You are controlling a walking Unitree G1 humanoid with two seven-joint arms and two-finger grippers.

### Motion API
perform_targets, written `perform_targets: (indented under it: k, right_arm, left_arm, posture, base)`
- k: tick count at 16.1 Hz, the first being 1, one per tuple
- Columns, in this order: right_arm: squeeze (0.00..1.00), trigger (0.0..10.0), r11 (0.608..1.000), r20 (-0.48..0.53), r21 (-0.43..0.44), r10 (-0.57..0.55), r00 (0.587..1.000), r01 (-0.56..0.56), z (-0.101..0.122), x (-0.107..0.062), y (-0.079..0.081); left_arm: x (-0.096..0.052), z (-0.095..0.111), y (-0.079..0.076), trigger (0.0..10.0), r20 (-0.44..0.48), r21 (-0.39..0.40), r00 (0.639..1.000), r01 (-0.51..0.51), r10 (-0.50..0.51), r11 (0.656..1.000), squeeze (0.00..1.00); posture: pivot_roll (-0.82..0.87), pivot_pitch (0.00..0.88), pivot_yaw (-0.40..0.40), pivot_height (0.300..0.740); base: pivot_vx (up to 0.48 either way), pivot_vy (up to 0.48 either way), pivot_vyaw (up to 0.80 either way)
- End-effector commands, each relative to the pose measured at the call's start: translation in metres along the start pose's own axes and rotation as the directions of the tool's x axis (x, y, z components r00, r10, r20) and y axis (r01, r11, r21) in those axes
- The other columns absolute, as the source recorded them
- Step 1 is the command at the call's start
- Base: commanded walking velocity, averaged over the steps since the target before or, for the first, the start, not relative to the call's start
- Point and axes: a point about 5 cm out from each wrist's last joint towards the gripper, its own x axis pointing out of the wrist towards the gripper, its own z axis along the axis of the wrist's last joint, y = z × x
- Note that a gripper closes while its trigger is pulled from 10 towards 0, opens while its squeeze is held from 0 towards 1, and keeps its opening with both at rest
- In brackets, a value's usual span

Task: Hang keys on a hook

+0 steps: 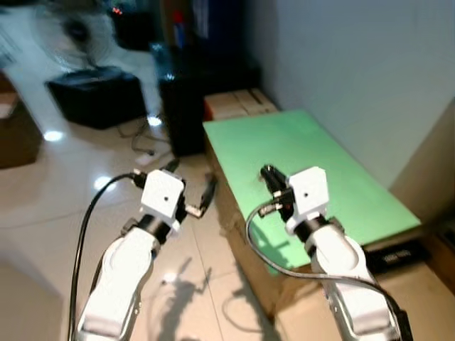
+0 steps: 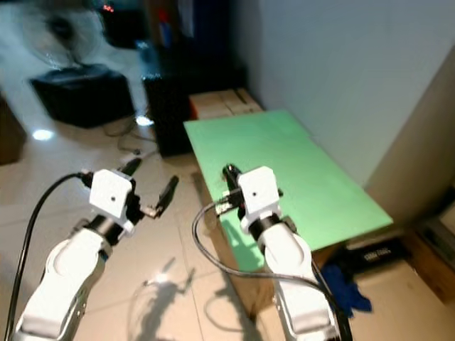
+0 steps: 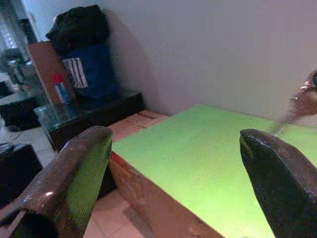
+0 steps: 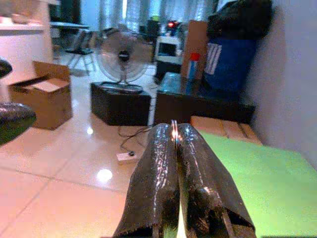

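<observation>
Keys, or at least a thin metal ring (image 4: 174, 130) that looks like a key ring, show as a sliver pinched between the tips of the right gripper (image 4: 176, 144), whose two black fingers are pressed flat together around it — a tight hold that would keep so small a thing from slipping while it is carried. Whether any keys hang below the ring cannot be made out. From the head camera the right gripper (image 1: 276, 186) is raised over the near part of the green bench (image 1: 320, 163), pointing ahead toward the far end of the room, which suits an arm in transit rather than one setting something down. The left gripper (image 1: 190, 187) hangs out over the tiled floor (image 1: 64, 213) just beside the bench's left edge, its fingers (image 3: 74, 178) spread wide with nothing between them; it seems held clear so as not to get in the way. No hook can be picked out — the wall (image 1: 355, 64) beside the bench is bare where it shows, and the clutter beyond, a fan (image 4: 120, 59), dark boxes and a blue bin (image 4: 228, 62), is too blurred to read. The likely next need is to find the hook before the ring can be lifted onto it.
</observation>
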Motion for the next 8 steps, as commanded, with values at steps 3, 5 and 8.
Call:
perform_targets:
  k: [3,5,8]
  right_arm:
    - [0.0,10.0,1.0,-0.001,-0.002,0.011,1.0,-0.011,-0.0002,0.0007,-0.0022]
    - [0.0,10.0,1.0,-0.001,-0.004,0.024,1.0,-0.024,-0.0003,0.0013,-0.0015]
    - [0.0,10.0,0.999,-0.002,-0.006,0.037,0.999,-0.037,-0.0007,0.0023,-0.0003]
  left_arm:
    - [-0.0016,0.0031,-0.004,10.0,0.012,0.008,1.0,0.002,-0.002,1.0,0.0]
    - [-0.0021,0.0027,-0.0048,10.0,0.012,0.009,1.0,-0.001,0.001,1.0,0.0]
    - [-0.0024,0.0024,-0.0035,10.0,0.008,0.015,1.0,-0.015,0.015,1.0,0.0]
  posture:
    - [0.02,0.0,0.029,0.74]
    - [0.02,0.0,0.025,0.74]
    - [0.02,0.0,0.024,0.74]
  base:
    - [0.0,-0.38,0.8]
    - [0.0,-0.379,0.8]
    - [0.0,-0.377,0.8]
